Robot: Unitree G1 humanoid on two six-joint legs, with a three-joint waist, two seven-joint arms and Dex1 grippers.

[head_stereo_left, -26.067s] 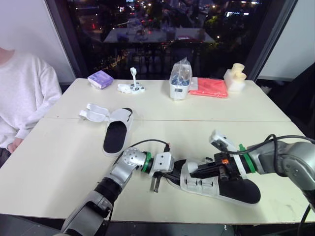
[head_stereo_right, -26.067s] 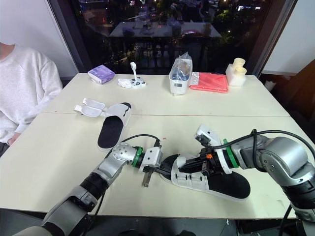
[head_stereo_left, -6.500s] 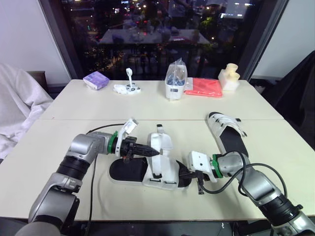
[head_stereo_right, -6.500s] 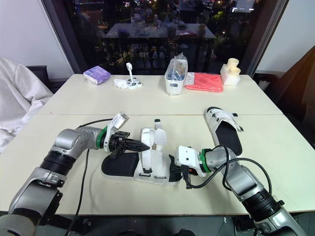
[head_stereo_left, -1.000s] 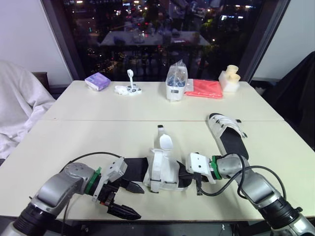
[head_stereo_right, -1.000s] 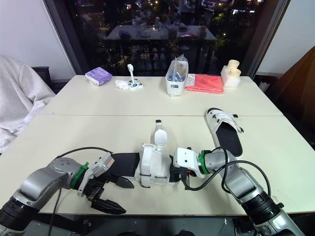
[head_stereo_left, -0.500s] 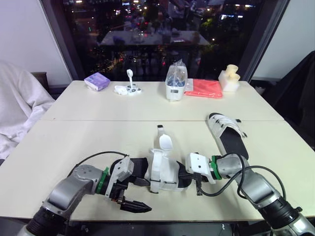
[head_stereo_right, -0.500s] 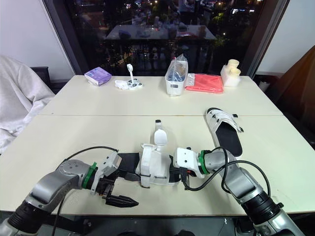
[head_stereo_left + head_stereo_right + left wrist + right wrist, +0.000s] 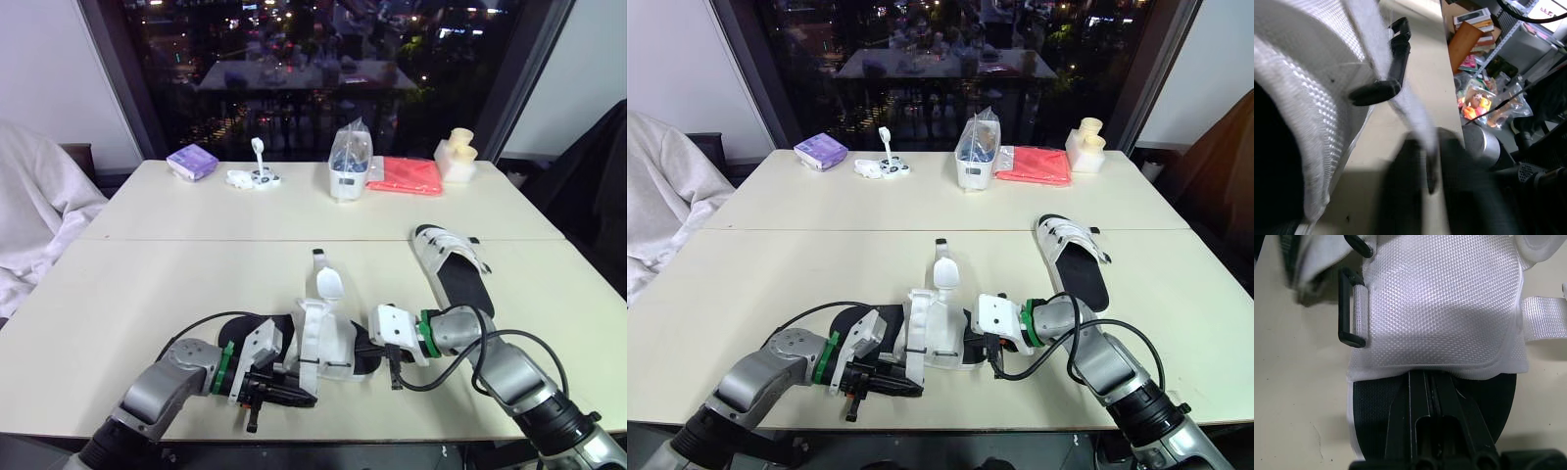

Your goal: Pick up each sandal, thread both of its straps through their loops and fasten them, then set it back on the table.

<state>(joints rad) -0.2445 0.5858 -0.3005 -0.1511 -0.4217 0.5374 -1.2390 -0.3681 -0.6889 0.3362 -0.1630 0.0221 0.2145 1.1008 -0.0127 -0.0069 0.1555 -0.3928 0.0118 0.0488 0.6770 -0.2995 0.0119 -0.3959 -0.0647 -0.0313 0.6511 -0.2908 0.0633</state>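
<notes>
- The sandal (image 9: 329, 341) being worked on lies on its sole near the front edge of the table (image 9: 147, 284), between the two grippers. Its white upper is in the middle, and black sole shows at the robot's left end.
- One loose white strap (image 9: 327, 284) stands up from the far side of the sandal, unfastened.
- The left gripper (image 9: 306, 396) is at the near side of the upper. Its fingers (image 9: 1400, 186) are clamped on a white strap end (image 9: 1415, 115), just beside a black loop (image 9: 1388, 73).
- The right gripper (image 9: 361, 343) comes in from the other end, closed on the black sole right under the edge of the upper.
- The second sandal (image 9: 458, 272) lies flat to the robot's right, well apart, with its straps across the top.
- Along the far edge stand a purple packet (image 9: 191, 159), a clear bag in a white holder (image 9: 351, 166), a red cloth (image 9: 409, 174) and a cream-coloured object (image 9: 458, 157).
</notes>
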